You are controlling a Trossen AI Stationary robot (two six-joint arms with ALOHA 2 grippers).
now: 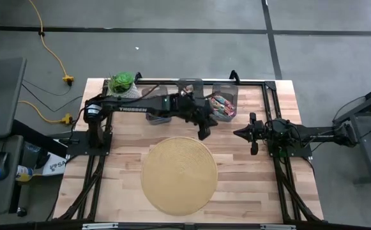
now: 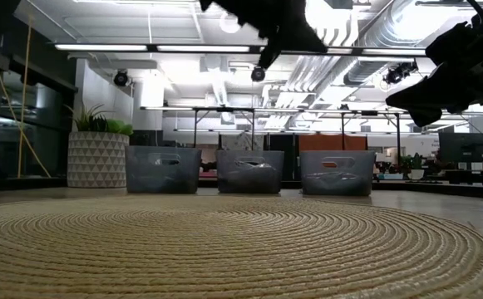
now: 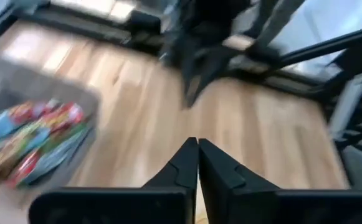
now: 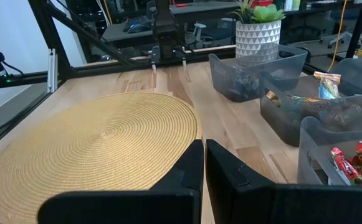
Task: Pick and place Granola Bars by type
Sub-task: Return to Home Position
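Close beside the left gripper [image 1: 204,132], the round straw mat [image 1: 179,174] has no bars on it.
The left gripper is pinched tight on nothing, and so is the right gripper [image 1: 241,133]. Just past the left gripper, the shiny, crinkly granola bars [image 1: 221,105] lie jumbled every which way in a clear grey bin [image 1: 224,87]. The left arm is nearer them. It looks free to pull back.

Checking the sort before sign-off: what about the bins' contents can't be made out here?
High view: left arm covers much of the centre bin.
Low view: grey walls of the bins hide everything inside.
Left wrist view: blur smears the granola bars.
Right wrist view: nearest bin is cut off by the edge.
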